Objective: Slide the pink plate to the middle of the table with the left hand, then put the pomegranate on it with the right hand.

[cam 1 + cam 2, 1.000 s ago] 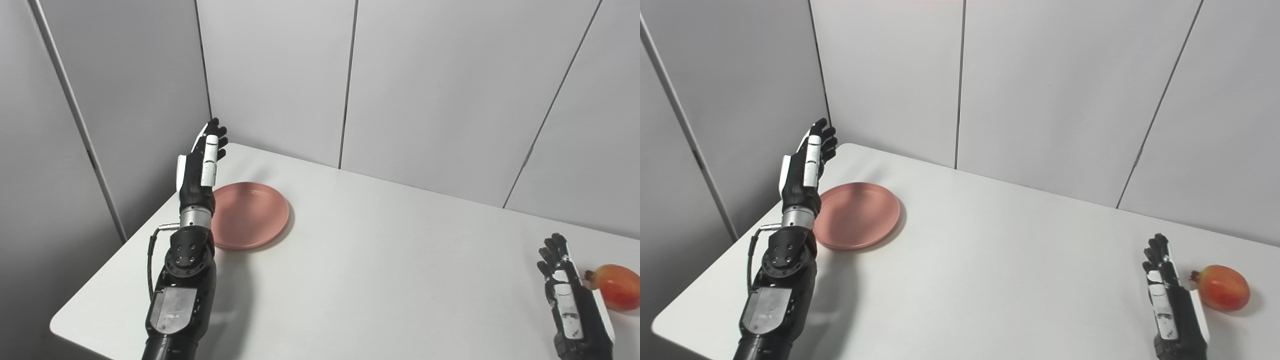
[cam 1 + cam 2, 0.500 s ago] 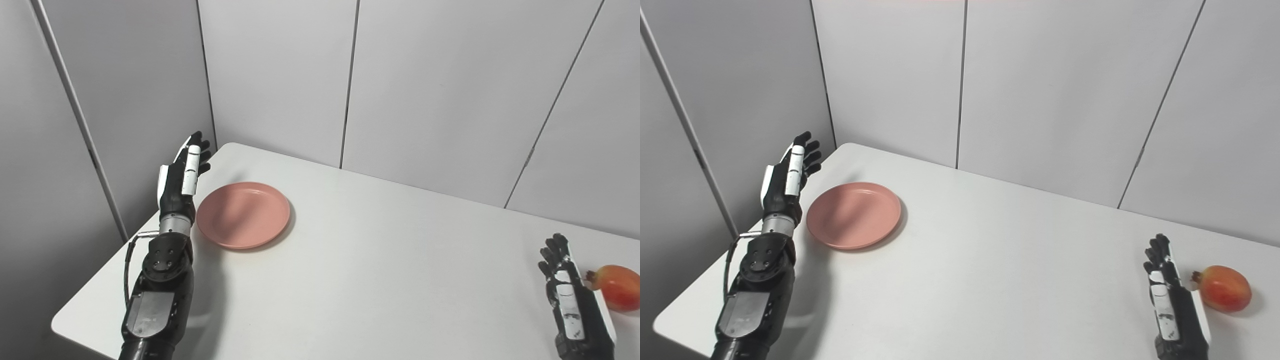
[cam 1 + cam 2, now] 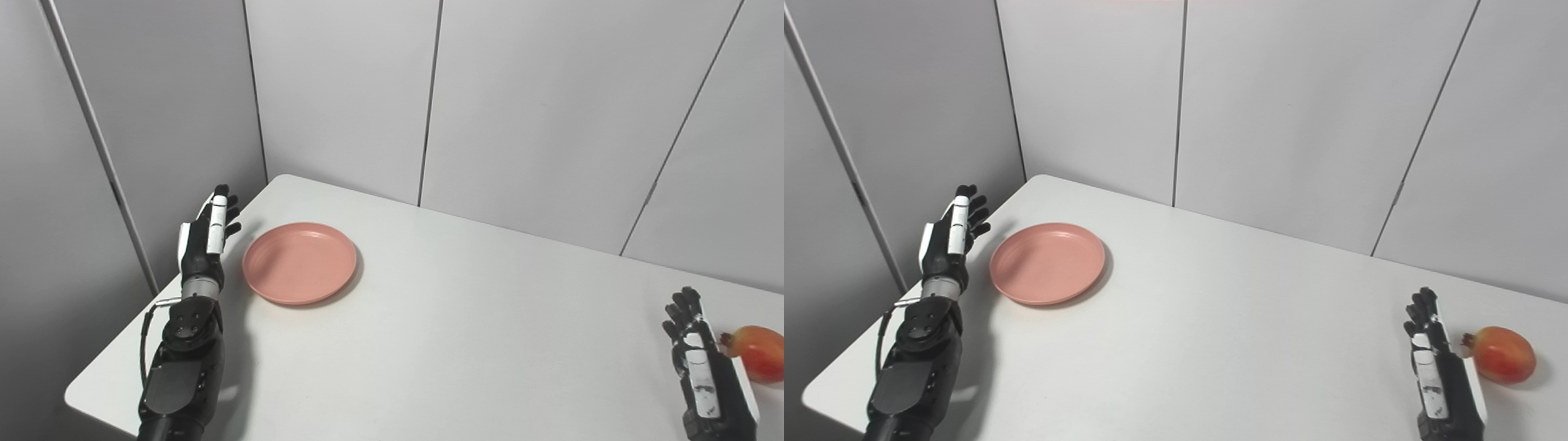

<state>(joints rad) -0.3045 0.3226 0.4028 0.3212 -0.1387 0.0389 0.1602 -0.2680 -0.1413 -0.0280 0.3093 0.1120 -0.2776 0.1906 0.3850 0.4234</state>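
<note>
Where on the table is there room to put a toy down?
The big bare middle of the table, between the pink plate and the pomegranate. It is tighter by the left hand beside the plate, and by the right hand next to the fruit.

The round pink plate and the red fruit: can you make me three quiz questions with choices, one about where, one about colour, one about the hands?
1. Where is the round pink plate?
A. far left of the white table
B. beside the fruit
C. on the floor

2. What colour is the round pomegranate?
A. blue
B. red and yellowish
C. black

3. What is the black left hand doing?
A. holding the plate
B. making a fist
C. open, beside the plate

Answers: 1 A, it sits near the left corner. 2 B, its skin shows both. 3 C, fingers are spread, empty; the right hand is open too.
</note>
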